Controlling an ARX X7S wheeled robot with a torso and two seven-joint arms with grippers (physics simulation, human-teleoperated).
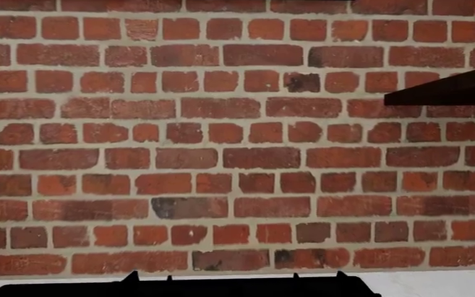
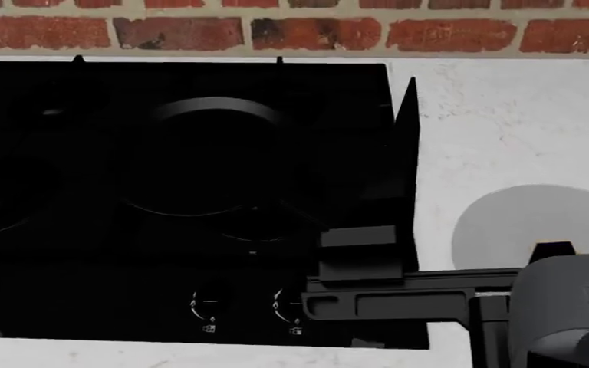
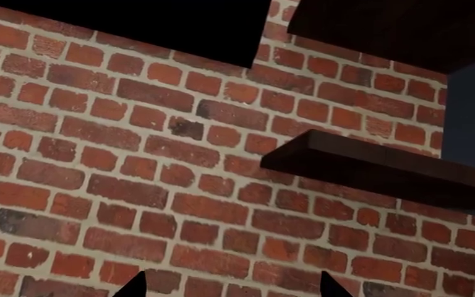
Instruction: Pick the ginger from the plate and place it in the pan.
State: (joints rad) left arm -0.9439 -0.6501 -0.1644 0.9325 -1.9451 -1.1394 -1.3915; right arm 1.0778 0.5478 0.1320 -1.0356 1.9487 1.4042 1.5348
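The large flat light-grey round plate [image 2: 540,222] lies on the white marbled table [image 2: 499,115] to the right of the black stove top [image 2: 90,284], and I can see a bit of the tan ginger on it, at the edge of the robot's arm; the part of the disc nearest me is covered by the robot's grey right arm [image 2: 566,307]. The round black shallow pan [image 2: 208,165] with the grey-glinting rim sits on the stove, dark on dark, and nothing pale shows inside it. So the ginger is still at the plate, and I'd judge the work is at the reach. The right claw [image 2: 402,153] points toward the far red-brick wall [image 2: 305,31] beside the pan; whether it is released or clenched I cannot tell. The left claw shows only dark tips against brick. The next move calls for picking the ginger first. No readable writing anywhere; only small white dial marks [image 2: 205,307] on the stove front.
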